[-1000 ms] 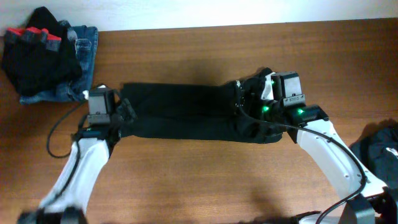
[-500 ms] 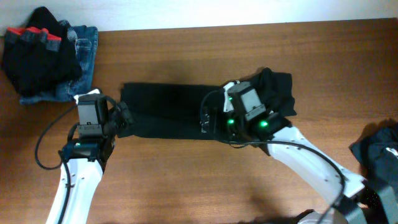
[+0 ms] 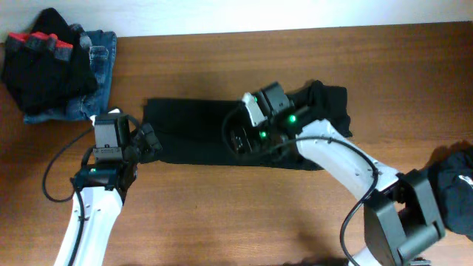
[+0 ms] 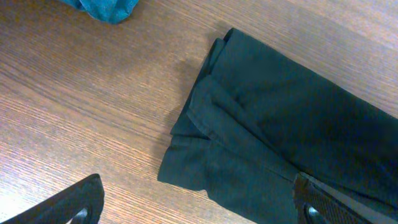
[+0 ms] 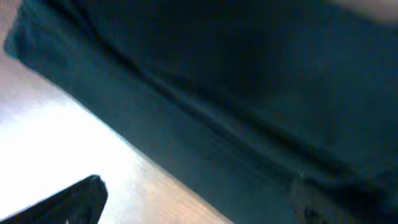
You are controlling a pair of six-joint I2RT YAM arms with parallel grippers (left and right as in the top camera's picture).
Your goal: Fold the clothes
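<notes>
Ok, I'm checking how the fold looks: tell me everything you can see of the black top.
The black top is soft dark cloth, lying flat on the wooden table as a long band folded lengthwise. Its left end shows stacked layers; its right end is bunched thicker. The left gripper is open at the left end, the right gripper open over the middle; neither visibly grips it.

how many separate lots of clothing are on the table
3: black top mid-table; a heaped pile at the far left corner; a dark garment at the right edge, partly out of frame.
</notes>
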